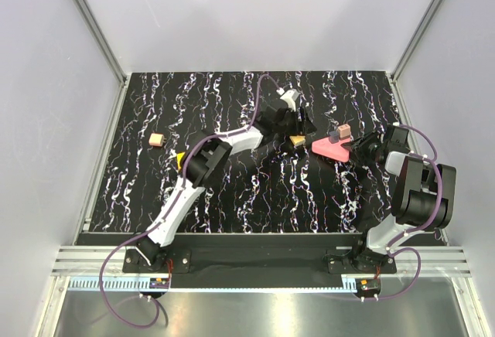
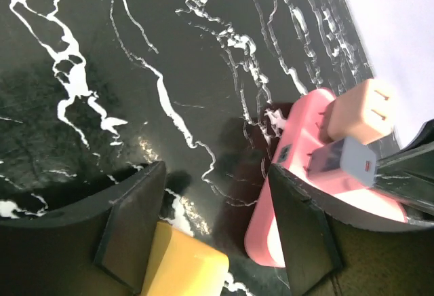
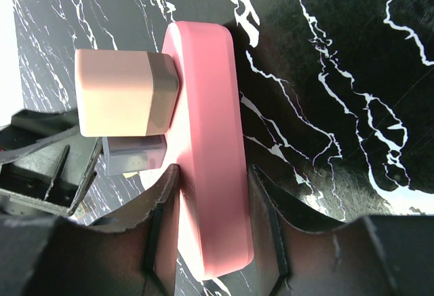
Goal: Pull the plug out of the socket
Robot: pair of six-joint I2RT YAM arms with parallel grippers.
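Table: black marble-pattern top (image 1: 232, 190) with white veins; white walls on three sides.
Plugs: tan plug (image 3: 122, 92) and grey plug (image 3: 134, 153) are seated close together in one broad face of the socket. Neither is pulled yet.
Socket: pink socket block (image 3: 210, 140), right of centre at mid-depth of the table. Whether it rests on the top or is held just off it cannot be told.
Risk, block drag: judged likely if the hold on the block is weak, since a pull on a plug would carry the whole block along.
Risk, wrong contact: the plugs sit so close that a claw closing on one may knock or jam the other.
Risk, occupied claw: a yellow block (image 2: 183, 269) lies between the left fingers and would obstruct a grasp on a plug.
Right claw: right gripper (image 3: 213, 177) comes in from the right, narrow, with fingers pressed on opposite faces of the socket block, holding it.
Left claw: left gripper (image 2: 217, 180) is just left of the socket block, well over half open. The yellow block lies against one finger with a gap to the other, and no clamp on it is visible. The claw touches neither plug.
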